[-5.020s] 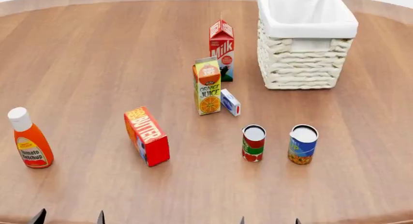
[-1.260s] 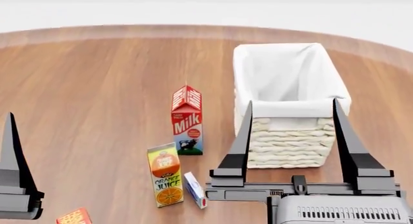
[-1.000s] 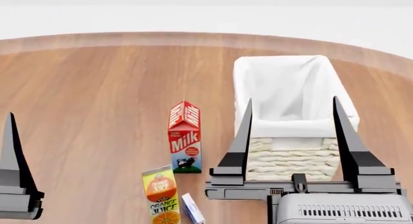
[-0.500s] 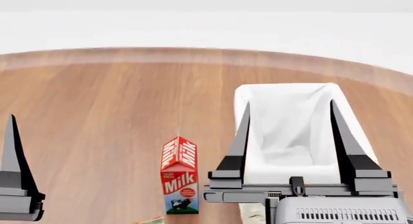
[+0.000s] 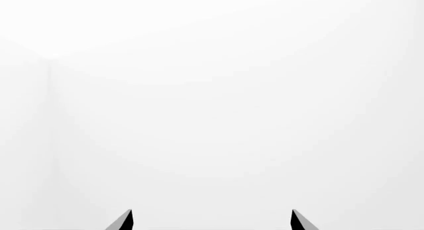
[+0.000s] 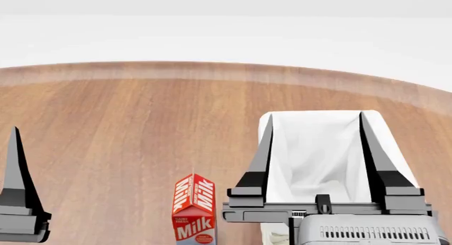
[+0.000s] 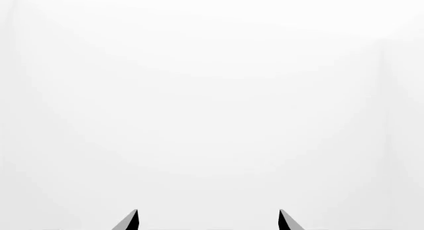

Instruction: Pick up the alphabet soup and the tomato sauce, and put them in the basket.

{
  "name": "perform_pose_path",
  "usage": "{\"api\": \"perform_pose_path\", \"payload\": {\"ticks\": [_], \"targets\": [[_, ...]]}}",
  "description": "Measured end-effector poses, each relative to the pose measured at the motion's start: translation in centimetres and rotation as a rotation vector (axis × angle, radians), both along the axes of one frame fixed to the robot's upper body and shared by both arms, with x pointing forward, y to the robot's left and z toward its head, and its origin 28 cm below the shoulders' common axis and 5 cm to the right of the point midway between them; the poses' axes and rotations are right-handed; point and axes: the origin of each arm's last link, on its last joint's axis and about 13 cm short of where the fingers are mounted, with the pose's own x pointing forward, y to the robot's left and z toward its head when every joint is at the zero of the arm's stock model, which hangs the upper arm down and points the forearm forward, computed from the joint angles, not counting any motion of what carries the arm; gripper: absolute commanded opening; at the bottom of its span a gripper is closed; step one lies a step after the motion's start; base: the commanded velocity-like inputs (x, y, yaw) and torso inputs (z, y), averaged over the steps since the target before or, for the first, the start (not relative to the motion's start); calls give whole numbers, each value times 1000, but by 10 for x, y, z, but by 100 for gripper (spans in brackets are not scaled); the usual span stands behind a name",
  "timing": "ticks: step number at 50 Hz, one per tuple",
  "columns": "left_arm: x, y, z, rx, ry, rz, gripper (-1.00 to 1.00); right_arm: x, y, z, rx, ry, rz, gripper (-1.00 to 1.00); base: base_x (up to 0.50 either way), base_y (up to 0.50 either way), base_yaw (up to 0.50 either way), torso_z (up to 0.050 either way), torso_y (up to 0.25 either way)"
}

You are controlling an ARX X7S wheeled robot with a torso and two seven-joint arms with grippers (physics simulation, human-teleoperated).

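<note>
The head view looks forward over the table (image 6: 113, 128) toward its far edge; both wrist views face blank white, sharing nothing with it.

Right gripper (image 6: 316, 128) spread wide before the basket (image 6: 318, 150), milk carton (image 6: 194, 209) beside.

A big round wooden table (image 6: 127, 128) fills the lower part of the head view. Its far edge curves and looks paler. Behind it the wall (image 6: 226, 33) is plain white. The light is soft and even everywhere.
</note>
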Motion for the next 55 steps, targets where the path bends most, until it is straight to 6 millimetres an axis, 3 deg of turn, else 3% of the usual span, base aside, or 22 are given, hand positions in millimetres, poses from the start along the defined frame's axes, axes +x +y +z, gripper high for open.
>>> {"api": "perform_pose_path", "payload": {"ticks": [15,25,38,55], "targets": [[1,0,0,-1,1,1,100,-5,-5,31,-14,107,45,100,0,0,0,0,0],[1,0,2,1,-1,2,100,-9,-11,55,14,310,80,100,0,0,0,0,0],[0,-1,5,4,-2,5,100,-26,-5,53,11,626,122,100,0,0,0,0,0],[-1,-2,7,7,-2,5,100,-67,-14,35,-104,896,119,100,0,0,0,0,0]]}}
